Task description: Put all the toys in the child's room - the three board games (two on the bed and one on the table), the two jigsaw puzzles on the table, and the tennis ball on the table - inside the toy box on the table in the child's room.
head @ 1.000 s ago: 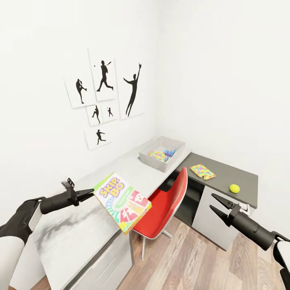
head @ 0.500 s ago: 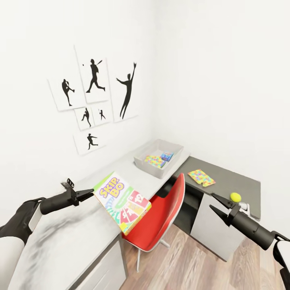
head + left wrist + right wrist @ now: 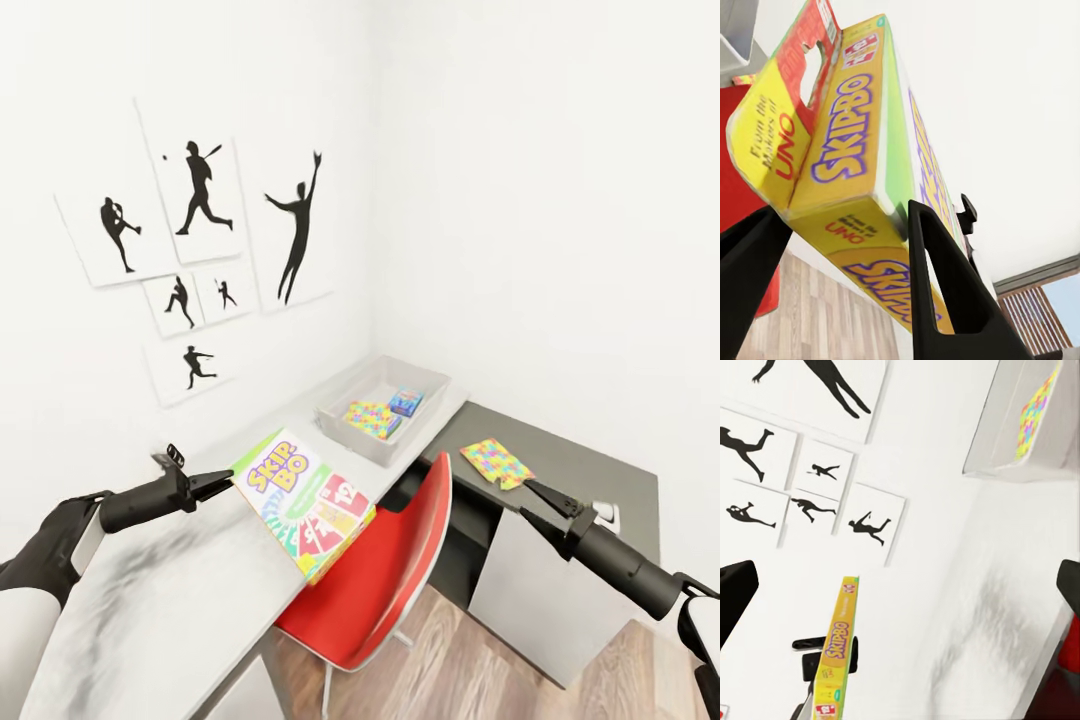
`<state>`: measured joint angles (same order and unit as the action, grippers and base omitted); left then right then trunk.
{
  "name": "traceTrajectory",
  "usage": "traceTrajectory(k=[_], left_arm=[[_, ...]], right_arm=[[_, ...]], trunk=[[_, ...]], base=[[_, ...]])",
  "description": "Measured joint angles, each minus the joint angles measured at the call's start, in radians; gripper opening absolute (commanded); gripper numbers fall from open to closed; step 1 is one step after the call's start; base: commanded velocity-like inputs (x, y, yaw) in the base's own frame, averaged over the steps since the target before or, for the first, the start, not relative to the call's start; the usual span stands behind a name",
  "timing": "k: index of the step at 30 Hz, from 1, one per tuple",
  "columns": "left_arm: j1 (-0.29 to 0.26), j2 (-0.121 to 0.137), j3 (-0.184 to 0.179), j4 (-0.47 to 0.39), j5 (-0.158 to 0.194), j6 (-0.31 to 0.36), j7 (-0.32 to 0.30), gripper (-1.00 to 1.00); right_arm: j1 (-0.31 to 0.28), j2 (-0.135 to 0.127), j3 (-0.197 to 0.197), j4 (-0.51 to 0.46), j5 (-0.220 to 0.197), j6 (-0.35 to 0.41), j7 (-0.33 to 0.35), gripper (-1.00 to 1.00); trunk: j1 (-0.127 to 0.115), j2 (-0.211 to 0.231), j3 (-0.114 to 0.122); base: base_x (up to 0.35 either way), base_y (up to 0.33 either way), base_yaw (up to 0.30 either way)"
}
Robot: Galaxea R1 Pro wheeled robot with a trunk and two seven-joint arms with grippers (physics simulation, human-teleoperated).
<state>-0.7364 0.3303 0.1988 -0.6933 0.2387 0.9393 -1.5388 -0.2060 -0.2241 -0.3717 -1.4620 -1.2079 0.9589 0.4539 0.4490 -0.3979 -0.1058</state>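
Note:
My left gripper is shut on one edge of the yellow-green Skip-Bo board game, holding it tilted above the pale table. In the left wrist view the box sits clamped between both fingers. The grey toy box stands at the table's far end, with a jigsaw puzzle and a small blue game inside. A second puzzle lies on the dark cabinet. My right gripper hangs open and empty in front of that cabinet. The tennis ball and the bed are out of view.
A red chair is pushed in at the table's front edge, between my two arms. Black silhouette pictures hang on the white wall. Wood plank floor shows below. A small white object sits on the cabinet by my right arm.
The whole view has shifted, so the camera has moved; table, bin and pictures drift left. The tennis ball has dropped from sight behind my right arm. Both arms keep their pose.

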Motion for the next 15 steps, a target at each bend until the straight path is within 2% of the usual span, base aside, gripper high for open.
traceTrajectory(k=[11, 15], left_arm=[[0.001, 0.0, 0.001, 0.0, 0.0, 0.0, 0.001, -1.0], [0.001, 0.0, 0.0, 0.0, 0.0, 0.0, 0.001, -1.0]], right_arm=[[0.0, 0.0, 0.001, -0.001, 0.0, 0.0, 0.003, 1.0], [0.0, 0.0, 0.001, -0.001, 0.0, 0.001, 0.004, 1.0]], trunk=[[0.0, 0.0, 0.0], [0.0, 0.0, 0.0]], base=[[0.251, -0.205, 0.004], [0.229, -0.222, 0.172]])
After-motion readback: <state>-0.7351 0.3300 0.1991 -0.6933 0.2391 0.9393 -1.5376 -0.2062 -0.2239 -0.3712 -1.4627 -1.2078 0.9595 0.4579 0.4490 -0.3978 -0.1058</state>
